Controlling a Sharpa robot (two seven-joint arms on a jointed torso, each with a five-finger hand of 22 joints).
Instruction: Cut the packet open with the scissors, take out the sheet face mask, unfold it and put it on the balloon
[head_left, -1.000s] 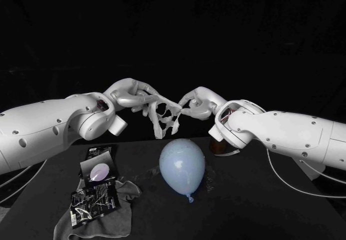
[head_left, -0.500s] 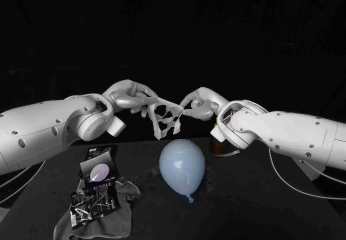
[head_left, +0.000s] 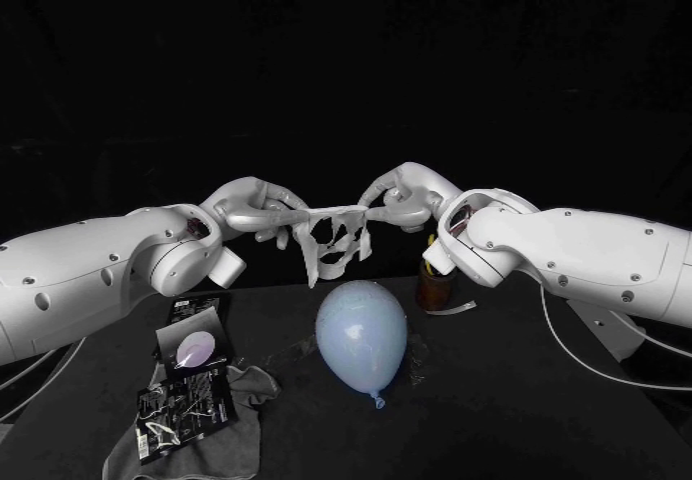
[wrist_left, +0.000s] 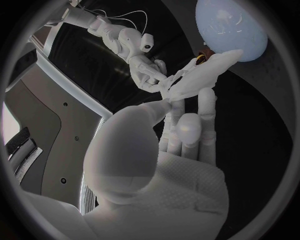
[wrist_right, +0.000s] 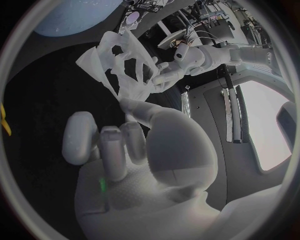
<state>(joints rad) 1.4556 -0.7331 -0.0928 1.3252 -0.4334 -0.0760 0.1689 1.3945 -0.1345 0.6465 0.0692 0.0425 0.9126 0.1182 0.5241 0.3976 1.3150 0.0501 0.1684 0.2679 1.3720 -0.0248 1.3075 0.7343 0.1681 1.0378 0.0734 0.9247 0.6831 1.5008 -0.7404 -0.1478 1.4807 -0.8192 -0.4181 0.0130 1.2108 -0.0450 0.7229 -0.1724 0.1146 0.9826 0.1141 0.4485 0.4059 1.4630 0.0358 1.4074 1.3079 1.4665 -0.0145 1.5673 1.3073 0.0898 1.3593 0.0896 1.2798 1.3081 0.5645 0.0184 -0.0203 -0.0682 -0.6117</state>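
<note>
Sheet face mask (head_left: 333, 238) stretched horizontally at frame centre, hanging down | pinched at its ends by left hand (head_left: 257, 207) and right hand (head_left: 402, 200) | balloon (head_left: 362, 335) below, knot pointed at bottom edge

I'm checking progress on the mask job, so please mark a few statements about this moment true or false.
1. The left hand and the right hand both hold the face mask. True.
2. The balloon lies on the table. True.
3. The face mask is draped over the balloon. False: it hangs stretched between the two hands.
4. The packets lie to the robot's right of the balloon. False: they lie to its left, by a grey cloth.
</note>
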